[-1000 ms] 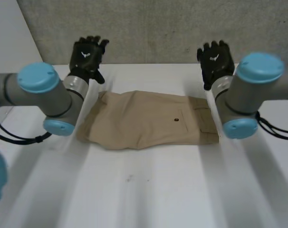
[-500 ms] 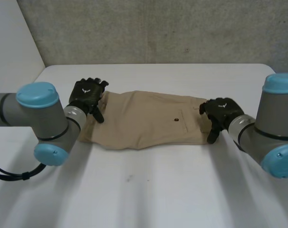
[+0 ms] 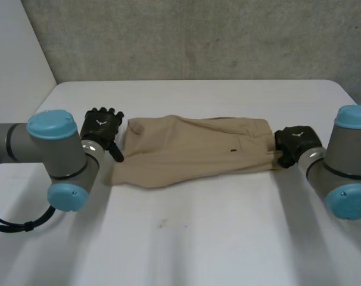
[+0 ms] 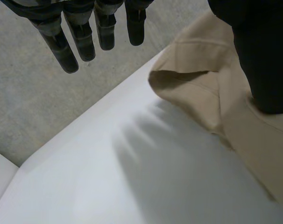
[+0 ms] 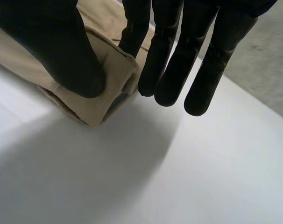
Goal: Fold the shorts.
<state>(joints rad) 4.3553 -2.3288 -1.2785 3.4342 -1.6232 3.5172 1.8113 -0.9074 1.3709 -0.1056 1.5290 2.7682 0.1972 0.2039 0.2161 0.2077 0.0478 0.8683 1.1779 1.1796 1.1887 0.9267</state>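
Right wrist view puts my right hand (image 5: 48,46) at one end corner of the shorts (image 5: 97,91). My thumb lies on top of the tan cloth and my first finger tucks behind its stitched edge, so the corner is pinched between them. The other fingers (image 5: 216,56) reach straight past it over the smooth white table (image 5: 202,177). The fabric is a fine weave, doubled here into a thick, hemmed fold. My left hand (image 4: 260,51) is at the opposite end, its thumb resting on the cloth beside a curled-up hem, its straight digits spread over bare table and gripping nothing. In the head view the shorts lie across the middle of the table between my hands, a long flat band with a small dark button (image 3: 233,150). Half a second ago the band was about as long and as broad. It has since been drawn toward my right, my right hand has moved outward with its end, and my left hand sits slightly farther out.
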